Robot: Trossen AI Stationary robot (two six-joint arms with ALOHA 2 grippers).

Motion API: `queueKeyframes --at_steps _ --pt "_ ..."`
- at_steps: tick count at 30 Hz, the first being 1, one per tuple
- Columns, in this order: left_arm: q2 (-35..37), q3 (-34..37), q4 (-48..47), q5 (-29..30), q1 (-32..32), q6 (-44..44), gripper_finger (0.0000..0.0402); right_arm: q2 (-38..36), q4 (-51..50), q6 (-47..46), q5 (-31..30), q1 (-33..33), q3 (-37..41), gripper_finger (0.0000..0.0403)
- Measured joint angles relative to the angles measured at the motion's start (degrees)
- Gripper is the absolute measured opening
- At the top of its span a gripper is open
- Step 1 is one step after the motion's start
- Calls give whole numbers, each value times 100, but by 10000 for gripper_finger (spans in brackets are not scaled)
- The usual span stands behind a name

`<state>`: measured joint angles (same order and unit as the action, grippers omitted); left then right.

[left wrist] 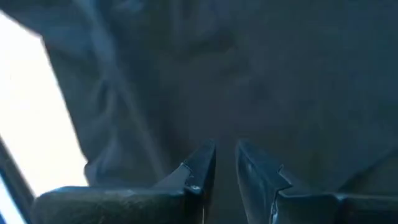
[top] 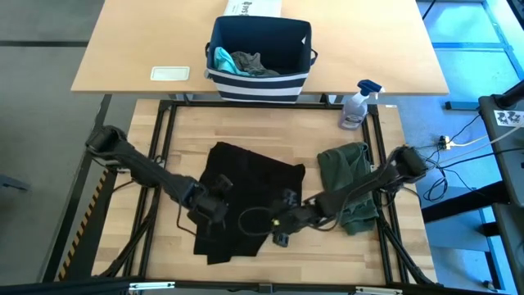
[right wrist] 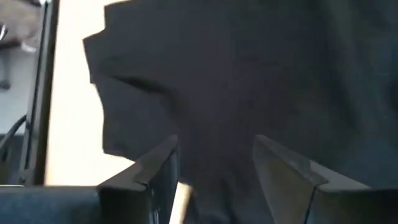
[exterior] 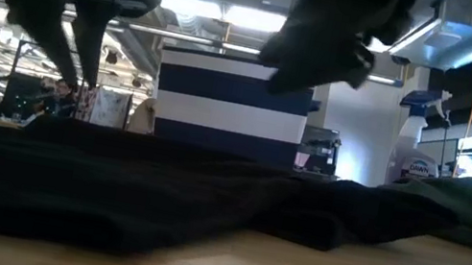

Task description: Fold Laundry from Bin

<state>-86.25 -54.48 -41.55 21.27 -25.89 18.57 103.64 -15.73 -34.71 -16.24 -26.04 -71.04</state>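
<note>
Black T-shirt point(top: 246, 197) lies spread and rumpled mid-bench point(top: 270, 131), roughly at centre, reaching toward 7 o'clock.

Left tool point(top: 214, 205) sits over the shirt's 8 o'clock part. Its wrist view shows the two fingers point(left wrist: 202, 168) with only a narrow slit between them, nothing pinched, dark cloth just ahead of the tips.

Right tool point(top: 282, 221) sits at the shirt's 5 o'clock edge. In its wrist view the fingers point(right wrist: 158, 171) are clearly spread, with black cloth showing in the gap and beyond; nothing gripped.

In the low view both tools hang just above the cloth, not buried in it: left tool point(exterior: 75, 21), right tool point(exterior: 324, 46).

Olive-green piece point(top: 348, 176) lies bunched at 3 o'clock of the shirt, near it but apart, under the right arm's forearm.

Navy striped bin point(top: 259, 61) stands at 12 o'clock on the far light bench, holding a teal piece point(top: 221, 59) and a grey piece point(top: 252, 64).

Spray bottle point(top: 358, 105) is at 1 o'clock, just beside the bin's bench edge. White card point(top: 170, 74) at 11 o'clock.
</note>
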Motion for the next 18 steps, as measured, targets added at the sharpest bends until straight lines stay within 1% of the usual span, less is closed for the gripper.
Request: queueKeyframes --at_steps 3,9,11,13,15,16,18 --pt "-246 0 194 -8 -112 -97 60 -427 200 -268 -511 -24 537 200" --pt "-514 0 274 -39 -112 -350 60 -828 527 -695 -957 147 1611 200" --pt "-514 0 172 109 -58 -337 60 -881 755 -728 -945 316 1917 200" --pt "-428 0 -57 400 84 -302 60 -877 1049 -693 -808 508 2163 200" --pt "-227 5 -317 612 335 -247 59 -905 1530 -532 -661 707 2393 200" --pt "-73 26 -340 655 475 -206 59 -924 1857 -417 -578 812 2482 200" --pt "258 168 -248 672 810 -43 59 -1006 2207 -207 -443 1002 2666 200"
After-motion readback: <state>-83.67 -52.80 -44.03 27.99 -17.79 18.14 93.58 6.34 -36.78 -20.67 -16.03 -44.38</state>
